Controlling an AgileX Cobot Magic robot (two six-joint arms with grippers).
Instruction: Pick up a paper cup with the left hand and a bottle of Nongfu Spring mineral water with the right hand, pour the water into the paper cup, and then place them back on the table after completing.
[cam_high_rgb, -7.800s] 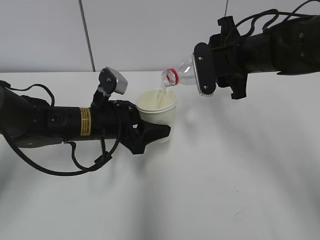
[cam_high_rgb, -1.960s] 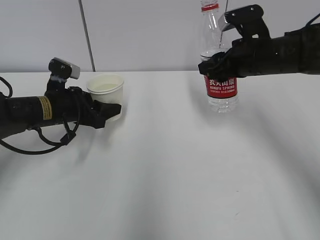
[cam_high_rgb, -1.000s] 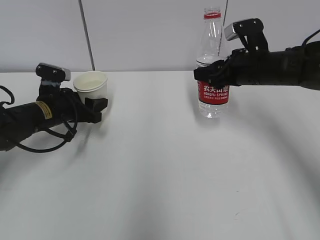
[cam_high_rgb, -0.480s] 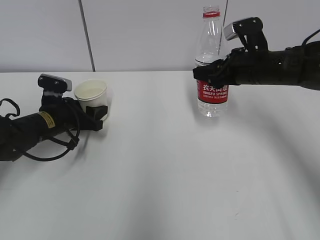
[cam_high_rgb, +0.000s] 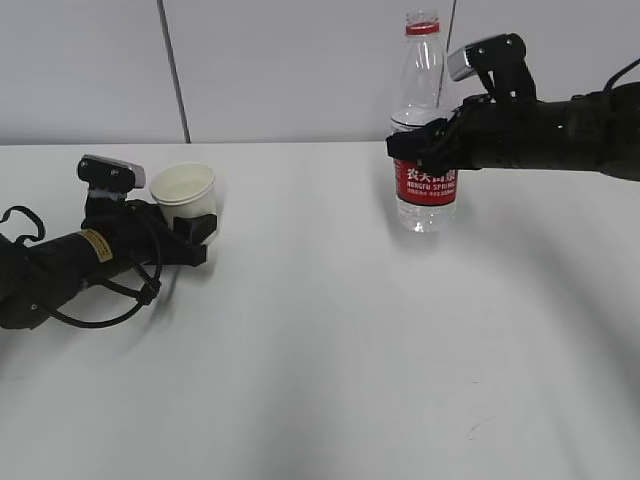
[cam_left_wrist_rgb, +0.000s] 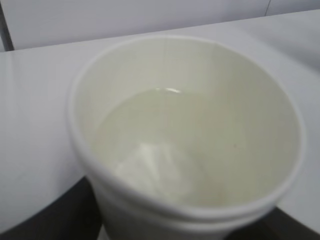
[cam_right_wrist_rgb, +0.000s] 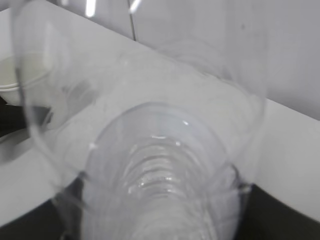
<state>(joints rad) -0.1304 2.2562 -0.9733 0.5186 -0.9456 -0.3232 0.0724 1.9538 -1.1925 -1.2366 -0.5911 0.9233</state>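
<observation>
The white paper cup (cam_high_rgb: 183, 194) is upright at the left, low over the table (cam_high_rgb: 320, 340), with the left hand's gripper (cam_high_rgb: 197, 238) shut on its lower part. In the left wrist view the cup (cam_left_wrist_rgb: 235, 100) fills the frame with the water (cam_left_wrist_rgb: 165, 145) pooled inside. At the right the clear bottle (cam_high_rgb: 425, 120) with a red label stands upright and uncapped, the right hand's gripper (cam_high_rgb: 422, 148) shut around its middle. I cannot tell whether its base touches the table. The right wrist view looks through the bottle (cam_right_wrist_rgb: 160, 165), with dark fingers (cam_right_wrist_rgb: 280, 215) beside it.
A grey wall panel with a vertical seam (cam_high_rgb: 172, 70) runs behind the table's far edge. The left arm's cable loops (cam_high_rgb: 100, 305) lie on the tabletop beside the arm. The paper cup (cam_right_wrist_rgb: 20, 75) shows small at the left of the right wrist view.
The left arm has lowered the cup toward the table and is now still. The bottle, tipped over the cup much earlier, is upright and has barely moved since.
</observation>
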